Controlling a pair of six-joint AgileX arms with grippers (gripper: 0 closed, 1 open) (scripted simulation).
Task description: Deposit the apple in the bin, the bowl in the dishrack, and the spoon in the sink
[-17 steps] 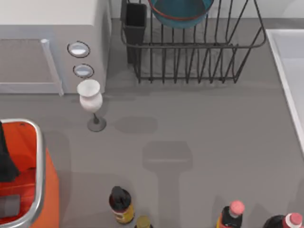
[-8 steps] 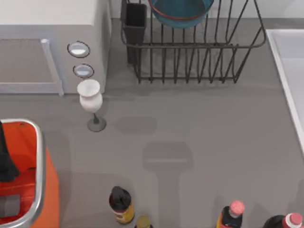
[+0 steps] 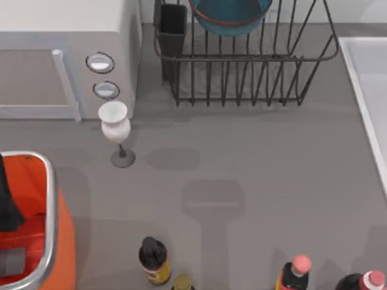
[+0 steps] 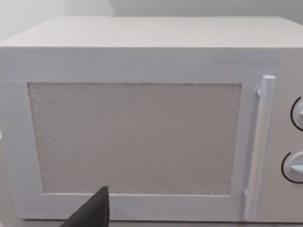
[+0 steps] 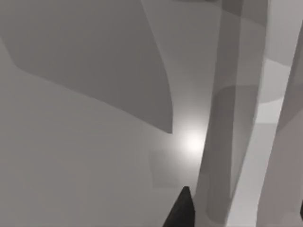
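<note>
Little has shifted since the earlier frames: the objects all lie as they did a second ago, but the shadow at the table's lower right edge has moved. The left gripper (image 4: 93, 212) shows as a single dark tip in its wrist view, and whether it stands spread or pressed together cannot be told. Straight ahead of that tip is the speckled grey door of the boxy white microwave (image 4: 142, 142), with its upright bar handle and two round dials off to one side. In the top view the dark left arm (image 3: 7, 202) hangs over the inside of the large bright orange bin (image 3: 51, 199) with its rounded silver rim, at the table's left edge. The right gripper (image 5: 182, 210) shows as a dark tip before plain pale grey surfaces crossed by lighter bands; its spread cannot be told either. Farther out on the grey table (image 3: 254, 175), the wide round blue bowl (image 3: 230, 15) with a reddish-brown rim sits inside the black wire dishrack (image 3: 254, 78), beside the rack's dark utensil cup. The pale rectangular sink (image 3: 369, 90) lies at the right edge. A white goblet (image 3: 115, 124) stands just in front of the microwave, and dark bottles (image 3: 154, 260), two of them red-capped, line the near edge.
</note>
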